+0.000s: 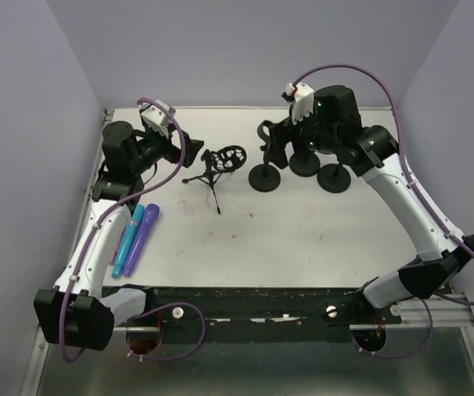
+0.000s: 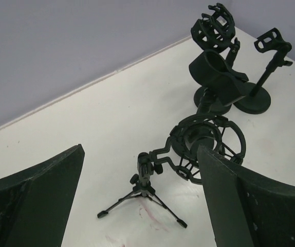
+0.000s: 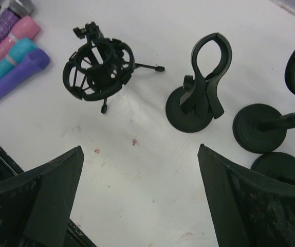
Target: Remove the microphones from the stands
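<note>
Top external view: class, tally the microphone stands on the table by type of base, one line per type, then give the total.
Tripod stand: 1
Round-base stands: 3
Total: 4

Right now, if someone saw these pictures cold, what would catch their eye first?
The bright microphones in pink, teal and purple, lying side by side at the left edge of the table, off any stand. Next, the black tripod stand with its empty ring cradle, left of centre, and three round-based stands clustered at the back right, also empty.
</note>
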You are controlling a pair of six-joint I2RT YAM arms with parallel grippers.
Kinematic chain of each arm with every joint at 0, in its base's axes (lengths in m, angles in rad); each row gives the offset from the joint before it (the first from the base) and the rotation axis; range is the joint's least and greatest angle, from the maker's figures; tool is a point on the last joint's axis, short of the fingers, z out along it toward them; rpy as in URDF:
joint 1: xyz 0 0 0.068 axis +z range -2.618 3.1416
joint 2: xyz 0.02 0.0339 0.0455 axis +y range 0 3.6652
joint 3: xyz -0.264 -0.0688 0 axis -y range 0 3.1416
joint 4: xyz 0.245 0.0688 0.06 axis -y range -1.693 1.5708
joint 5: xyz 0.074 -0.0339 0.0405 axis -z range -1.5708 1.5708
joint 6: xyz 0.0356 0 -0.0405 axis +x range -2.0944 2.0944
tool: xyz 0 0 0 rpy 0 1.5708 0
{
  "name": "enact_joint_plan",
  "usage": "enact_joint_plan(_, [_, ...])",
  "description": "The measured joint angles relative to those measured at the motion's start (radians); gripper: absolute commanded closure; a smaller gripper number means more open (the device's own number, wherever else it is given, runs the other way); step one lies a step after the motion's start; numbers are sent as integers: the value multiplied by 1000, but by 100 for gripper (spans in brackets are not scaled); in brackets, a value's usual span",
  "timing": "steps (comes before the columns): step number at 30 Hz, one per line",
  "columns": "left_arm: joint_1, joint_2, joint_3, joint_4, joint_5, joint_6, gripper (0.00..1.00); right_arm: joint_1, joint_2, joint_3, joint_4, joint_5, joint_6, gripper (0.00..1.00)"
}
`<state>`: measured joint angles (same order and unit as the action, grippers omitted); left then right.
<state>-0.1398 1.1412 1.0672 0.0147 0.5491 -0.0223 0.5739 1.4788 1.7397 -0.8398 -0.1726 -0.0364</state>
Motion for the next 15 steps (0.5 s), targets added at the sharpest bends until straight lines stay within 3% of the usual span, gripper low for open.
enact_joint_plan(6, [15, -12, 109, -180, -81, 7, 2, 0, 78, 154, 11, 123, 119, 0])
enact_joint_plan(10, [51, -33, 200, -271, -140, 8, 2, 0, 78, 162, 69, 253, 167, 0])
enact_joint_plan(15, [105, -121, 198, -339, -175, 23, 2, 0, 59, 126, 177, 409, 197, 0])
